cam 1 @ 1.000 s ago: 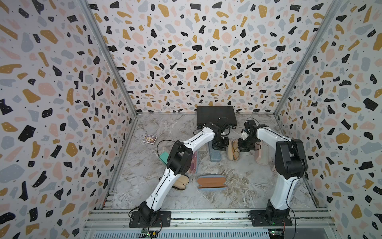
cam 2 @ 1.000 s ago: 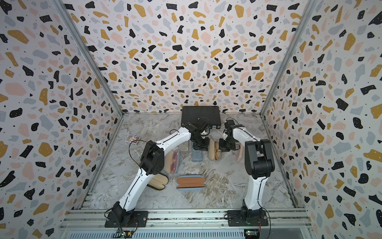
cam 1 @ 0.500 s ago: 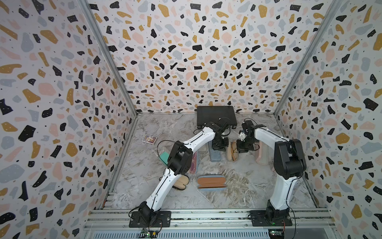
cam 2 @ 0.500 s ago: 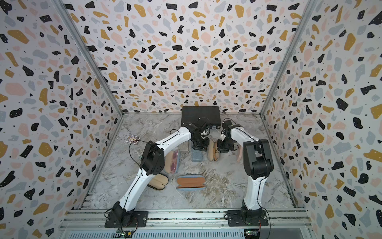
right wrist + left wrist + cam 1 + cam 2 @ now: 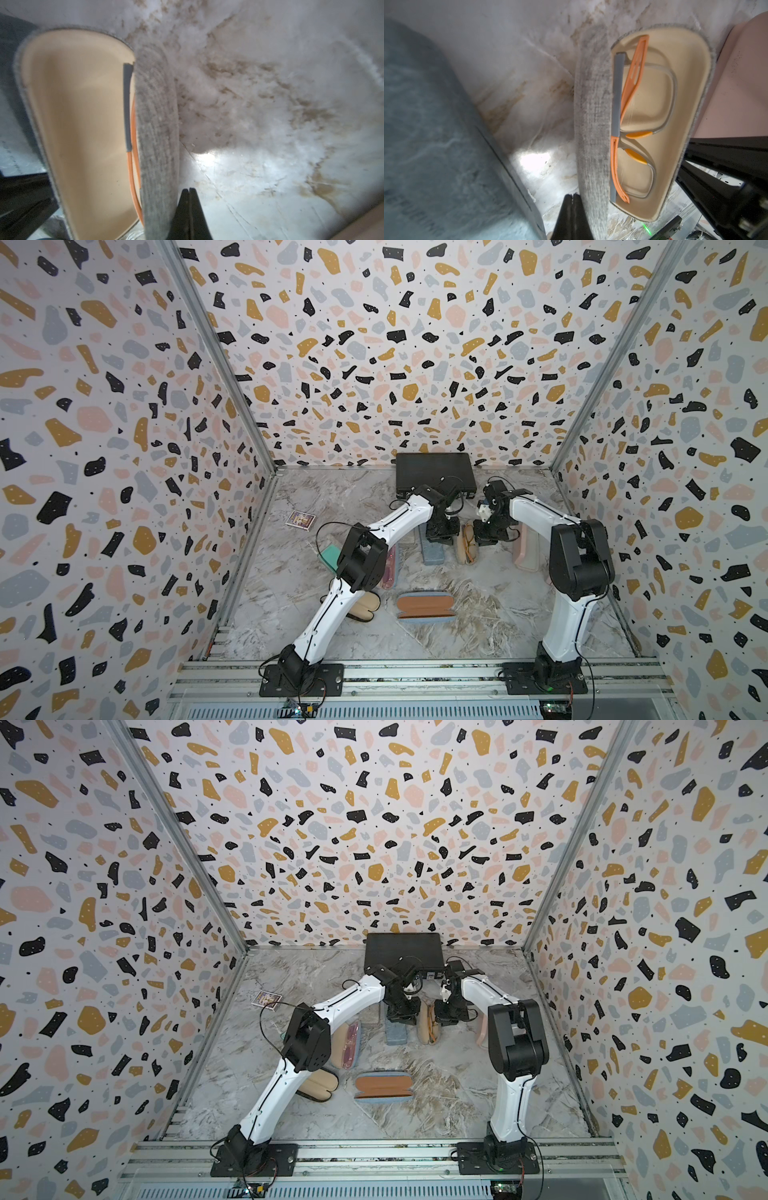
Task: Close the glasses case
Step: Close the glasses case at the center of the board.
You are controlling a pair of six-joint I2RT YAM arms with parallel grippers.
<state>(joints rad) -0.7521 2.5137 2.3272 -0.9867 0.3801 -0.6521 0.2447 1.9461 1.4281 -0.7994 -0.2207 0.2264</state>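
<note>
The left arm point(image 5: 325, 614) and right arm point(image 5: 565, 622) wear white shells dotted with small dark screws, joined by bulky black elbow joints point(image 5: 361, 558). Each stands on a black base plate point(image 5: 328, 680) (bolted at its corners). A thin black cable point(image 5: 332, 524) loops off the left arm; the fingers point(image 5: 564, 220) are black, tapered wedges.

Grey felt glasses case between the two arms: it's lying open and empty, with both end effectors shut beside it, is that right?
Not quite. The grey felt glasses case is open but not empty: orange-and-grey glasses lie inside it, as the left wrist view shows. The left end effector and right end effector are both shut beside it.
</note>
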